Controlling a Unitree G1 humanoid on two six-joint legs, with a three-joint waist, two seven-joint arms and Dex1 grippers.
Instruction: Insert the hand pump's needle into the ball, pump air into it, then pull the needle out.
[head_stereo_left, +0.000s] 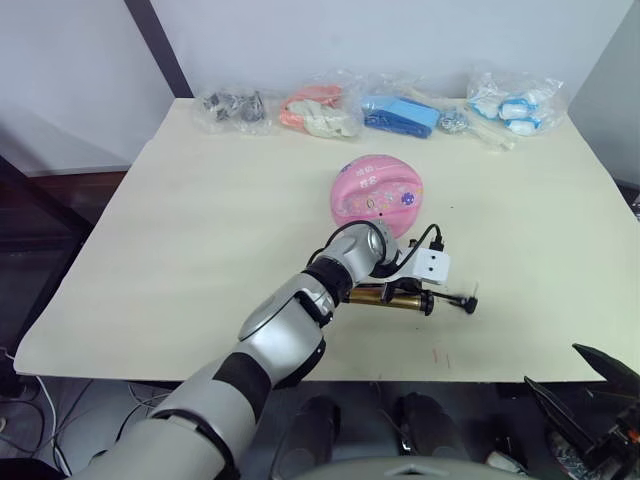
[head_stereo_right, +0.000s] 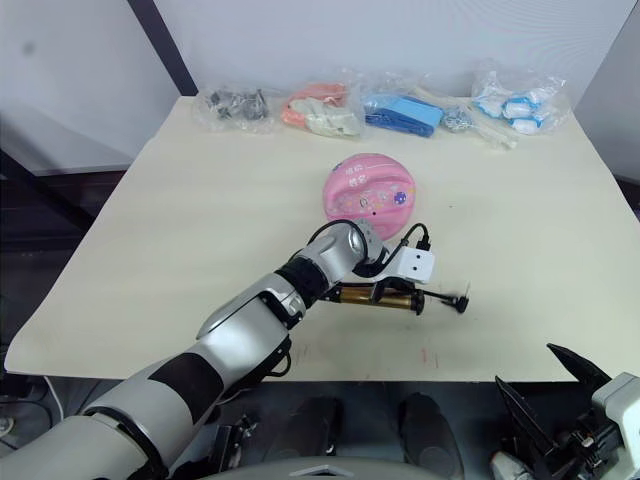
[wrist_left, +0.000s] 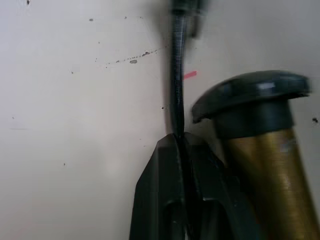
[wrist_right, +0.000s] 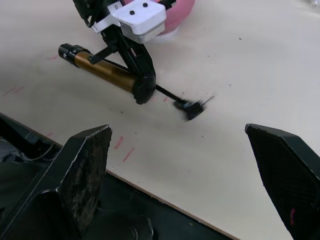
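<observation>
Pinching the thin black hose (wrist_left: 178, 90) is what your left claw (wrist_left: 182, 150) does: fingers pressed together on it, right beside the hand pump (wrist_right: 102, 68), whose gold barrel lies flat on the desk (head_stereo_left: 200, 230) just under the claw. Likely grip reason: hose is how you steer the needle (wrist_right: 192, 107), which sticks up just past the claw tip, at the hose end, away from the ball. Ball (head_stereo_left: 376, 190) sits behind the claw, close but apart from the pump, dented side up; valve spot can't be made out. Your right claw (wrist_right: 190, 165) hangs high by the near desk edge, fingers spread wide, holding nothing, well apart from pump and ball. Insertion not yet begun; needle must swing round toward the ball.
</observation>
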